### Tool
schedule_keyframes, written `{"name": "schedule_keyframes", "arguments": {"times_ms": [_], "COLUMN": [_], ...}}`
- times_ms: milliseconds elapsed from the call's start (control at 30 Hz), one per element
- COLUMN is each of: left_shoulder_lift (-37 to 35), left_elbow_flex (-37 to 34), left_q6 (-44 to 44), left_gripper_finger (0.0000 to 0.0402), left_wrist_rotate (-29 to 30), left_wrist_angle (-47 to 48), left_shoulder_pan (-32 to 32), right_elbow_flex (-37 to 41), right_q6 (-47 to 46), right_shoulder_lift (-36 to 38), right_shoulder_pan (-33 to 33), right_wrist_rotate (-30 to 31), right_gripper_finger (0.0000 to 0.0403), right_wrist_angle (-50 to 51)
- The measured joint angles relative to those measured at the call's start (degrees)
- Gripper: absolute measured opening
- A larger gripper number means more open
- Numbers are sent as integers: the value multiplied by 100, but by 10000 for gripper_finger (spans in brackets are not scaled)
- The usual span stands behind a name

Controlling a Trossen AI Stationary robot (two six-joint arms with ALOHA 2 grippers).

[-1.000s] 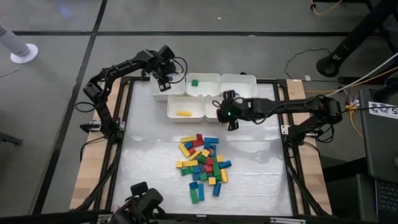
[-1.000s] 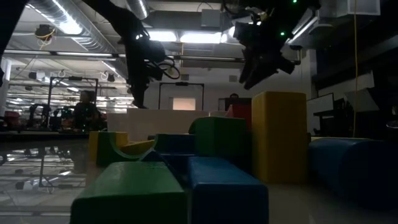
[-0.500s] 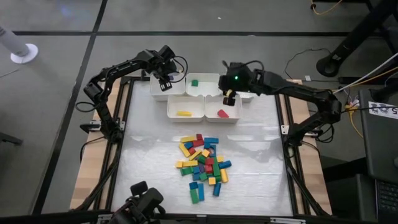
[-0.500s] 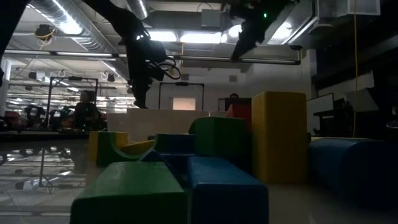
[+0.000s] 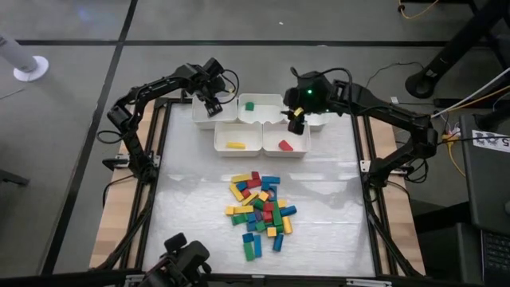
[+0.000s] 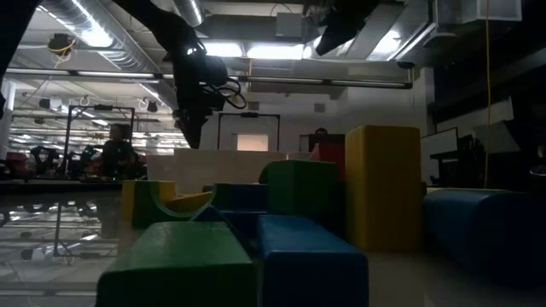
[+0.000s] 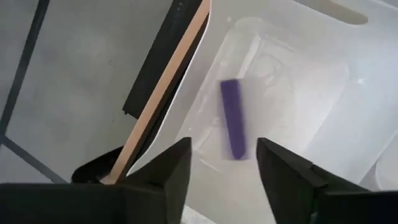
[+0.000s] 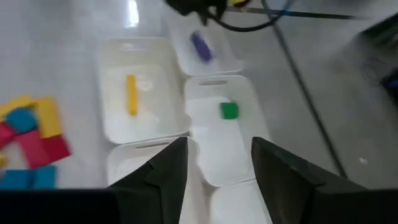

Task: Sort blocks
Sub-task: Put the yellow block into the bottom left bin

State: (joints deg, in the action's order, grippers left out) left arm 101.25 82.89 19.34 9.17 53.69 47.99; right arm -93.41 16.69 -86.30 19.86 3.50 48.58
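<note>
White table (image 5: pixel 335 239) on grey floor, ceiling-lit workshop behind
Mixed red, yellow, green and blue blocks (image 5: pixel 260 211) lie heaped mid-table; bins (image 5: pixel 247 146) hold single purple (image 7: pixel 231 118), green (image 5: pixel 249 105), yellow (image 5: pixel 236 145) and red (image 5: pixel 285 145) blocks. Left gripper (image 7: pixel 221 163) open over the purple one; right gripper (image 8: pixel 213 163) open above the bins

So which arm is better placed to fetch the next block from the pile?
Probably the right: its open right gripper hangs over the bins nearer the pile, while the open left gripper sits at the far-corner bin.
</note>
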Motion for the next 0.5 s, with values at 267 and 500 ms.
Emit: {"name": "schedule_keyframes", "arguments": {"times_ms": [267, 500], "left_shoulder_lift": [0, -160], "left_elbow_flex": [0, 0], "left_q6": [-951, -1508], "left_gripper_finger": [209, 209], "left_wrist_rotate": [0, -3], "left_wrist_angle": [-33, 170], "left_shoulder_pan": [-96, -480], "right_elbow_flex": [512, 1622], "right_q6": [7, -678], "right_shoulder_lift": [-11, -22], "right_shoulder_pan": [-206, -1008], "right_wrist_rotate": [-1440, -1613], "right_gripper_finger": [179, 179], "right_wrist_angle": [37, -497]}}
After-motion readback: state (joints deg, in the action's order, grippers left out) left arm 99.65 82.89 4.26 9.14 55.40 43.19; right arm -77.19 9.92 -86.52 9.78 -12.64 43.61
